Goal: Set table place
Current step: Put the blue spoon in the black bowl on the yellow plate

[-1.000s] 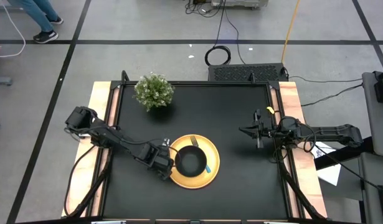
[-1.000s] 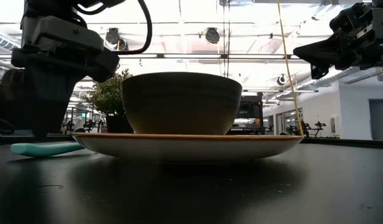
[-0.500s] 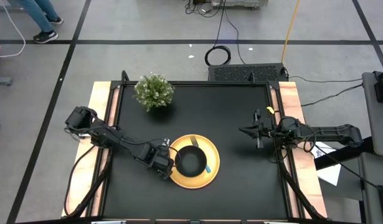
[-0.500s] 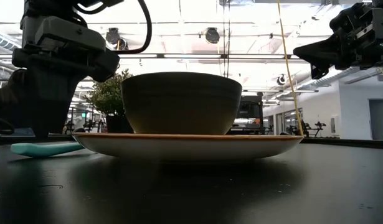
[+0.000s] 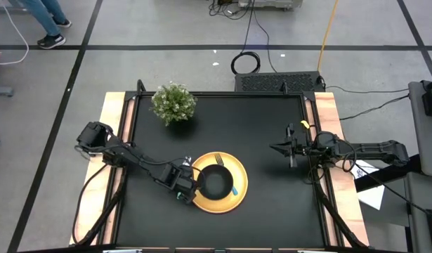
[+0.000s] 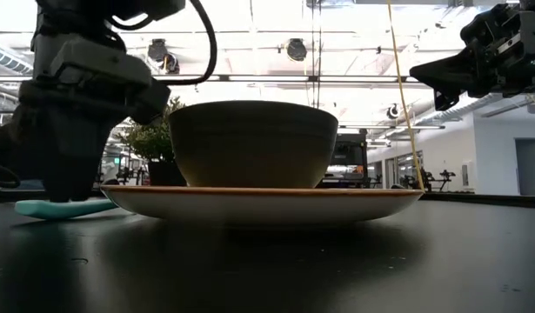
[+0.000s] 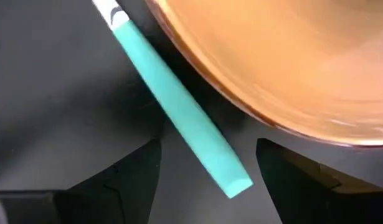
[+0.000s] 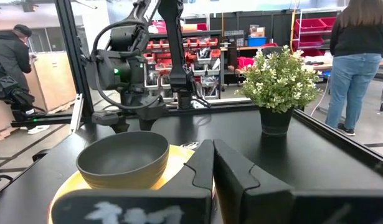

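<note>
Left gripper [image 7: 207, 163] hovering fingers spread over a teal handle [image 7: 179, 106] lying just left of the yellow plate [image 5: 226, 200]. Right gripper [image 5: 275, 147] waiting at right edge, fingers pressed together.

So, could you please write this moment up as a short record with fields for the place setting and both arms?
plate: yellow plate on the black table
bowl: black bowl sits on the plate
handle on table: teal handle lies beside the plate's rim
fork: on the plate, behind the bowl
left pincer: open, fingers straddling the teal handle's end
right pincer: shut, raised near the table's right side
plant: potted plant, far left corner
</note>
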